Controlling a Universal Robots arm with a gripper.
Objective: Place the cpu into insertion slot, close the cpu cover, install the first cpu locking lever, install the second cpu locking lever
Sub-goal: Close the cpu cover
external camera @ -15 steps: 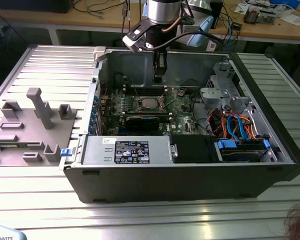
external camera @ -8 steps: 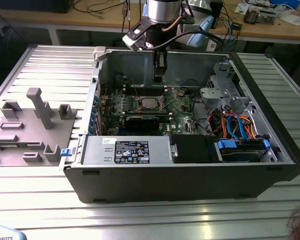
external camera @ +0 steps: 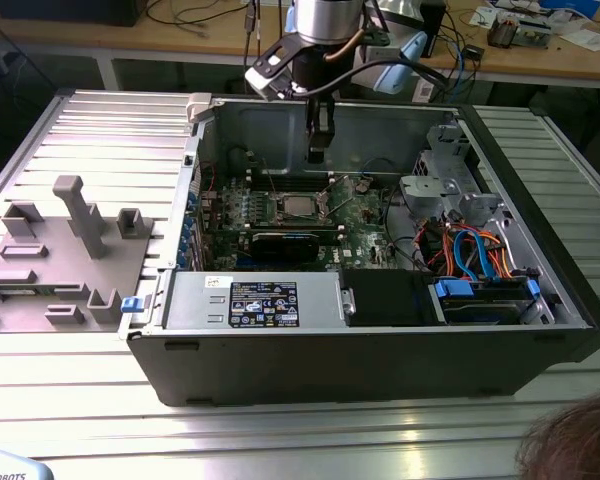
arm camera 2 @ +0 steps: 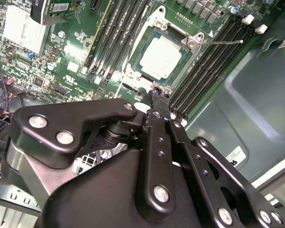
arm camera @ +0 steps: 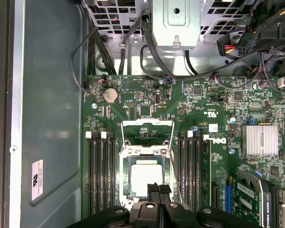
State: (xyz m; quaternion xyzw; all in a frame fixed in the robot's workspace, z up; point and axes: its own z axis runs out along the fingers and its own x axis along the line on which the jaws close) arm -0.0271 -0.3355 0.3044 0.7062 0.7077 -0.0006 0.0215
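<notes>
Inside the open computer case (external camera: 380,370), the cpu (arm camera: 146,176) is already seated in the insertion slot (arm camera: 125,154) on the green circuit board (arm camera: 218,102), lying flat with its silver top up. The cpu cover (arm camera: 147,123) hasn't been shut though. In the first wrist view it's swung back off the chip, at the socket edge away from the gripper (external camera: 318,150), and bare board can be seen through its window. A thin wire lever (arm camera: 175,178) is seen running along one side of the socket, between it and a bank of black memory slots (arm camera: 192,166). In the second wrist view it's angled out over those slots. The gripper is hung over the socket, clear of the board in the exterior view, and its tips are lined up with the socket's nearer edge in both wrist views. The jaws are pressed together with nothing held between them. A grey fixture tray (external camera: 60,260) is parked on the ribbed metal table (external camera: 280,430), beside the case on the exterior view's left.
</notes>
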